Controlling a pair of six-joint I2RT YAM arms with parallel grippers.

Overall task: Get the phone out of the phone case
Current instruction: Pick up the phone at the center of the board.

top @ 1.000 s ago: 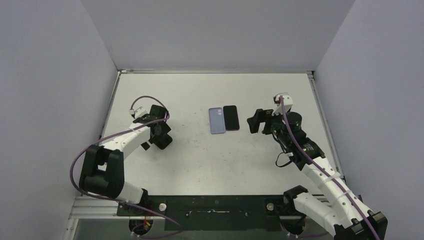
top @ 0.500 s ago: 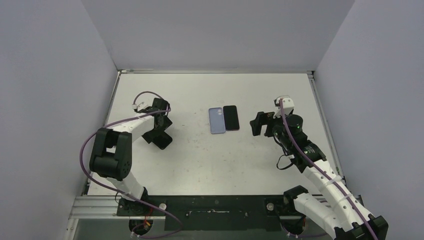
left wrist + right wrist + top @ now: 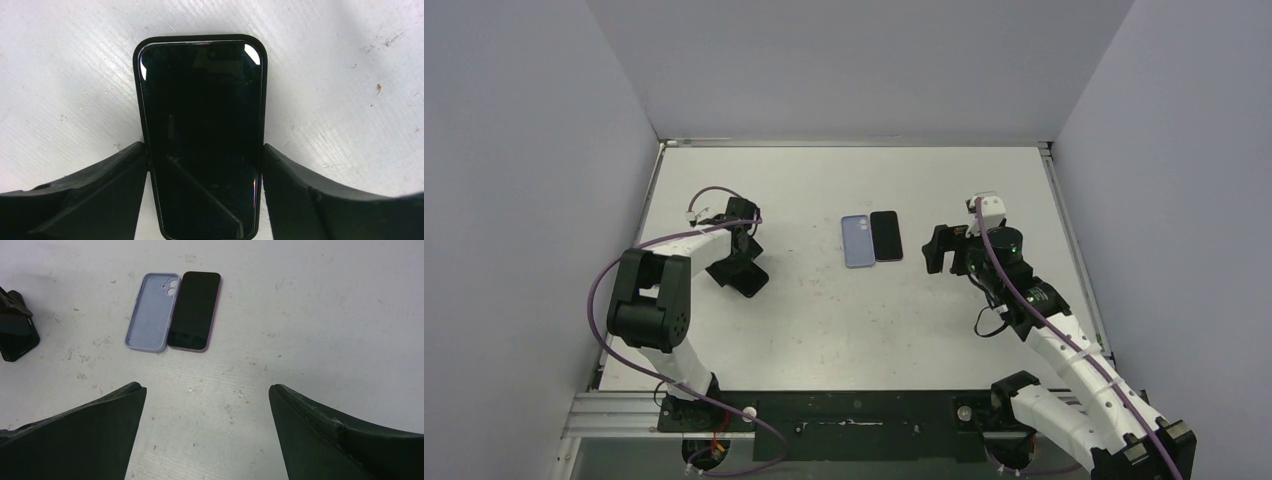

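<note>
On your surface (image 3: pixel 824 320), the empty case (image 3: pixel 856 241) lies just left of the bare phone (image 3: pixel 885 236). Well left of both, the cased phone (image 3: pixel 200 100) sits between your left tool's (image 3: pixel 204 147) fingers.

Left of the lilac case (image 3: pixel 856 242), the left gripper (image 3: pixel 742 272) covers most of the black cased phone (image 3: pixel 200 135) from above; whether its fingers (image 3: pixel 100 190) truly pinch it I can't tell, and the right wrist view crops it
</note>
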